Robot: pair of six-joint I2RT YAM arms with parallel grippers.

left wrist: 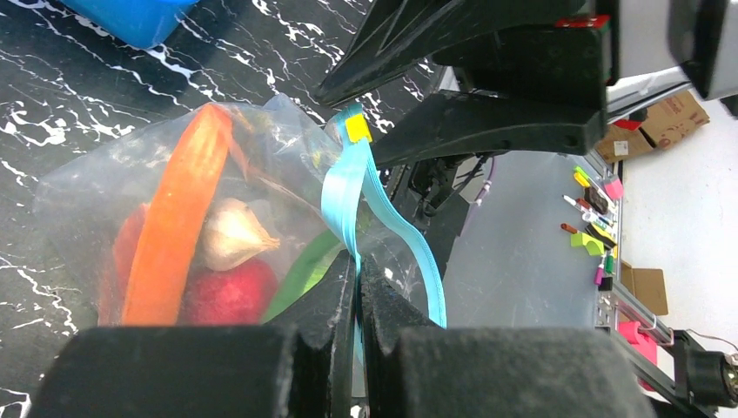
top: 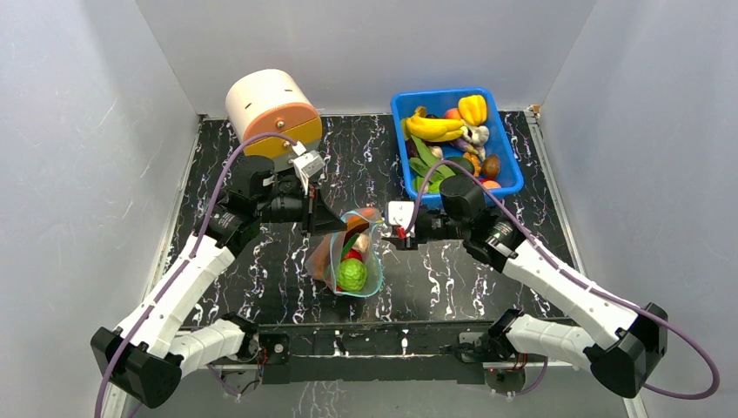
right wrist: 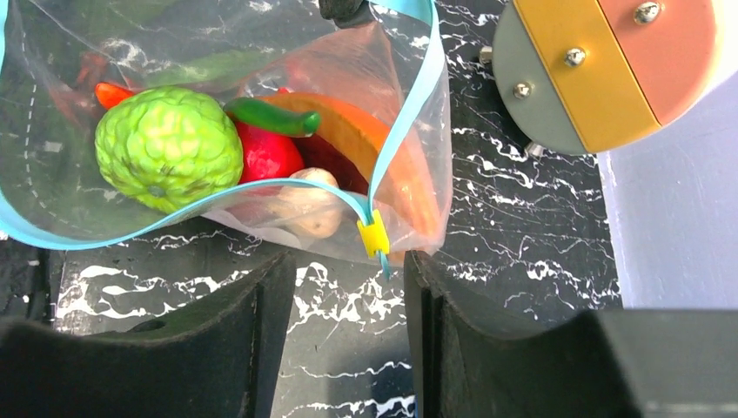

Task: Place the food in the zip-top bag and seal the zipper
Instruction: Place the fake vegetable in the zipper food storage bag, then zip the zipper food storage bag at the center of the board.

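Observation:
The clear zip-top bag is held upright at the table's middle, holding food: a bumpy green fruit, a red fruit, a green chili, an orange slice and a pale bulb. My left gripper is shut on the teal zipper at the bag's left end. The zipper's yellow slider sits at the other end, just ahead of my right gripper. That gripper is open, its fingertips either side of the slider's tail and not touching it. The bag's mouth gapes between the two teal strips.
A blue bin at the back right holds more toy food, including bananas and a yellow pepper. A round cream-and-orange device stands at the back left, close behind my left arm. Grey walls enclose the table.

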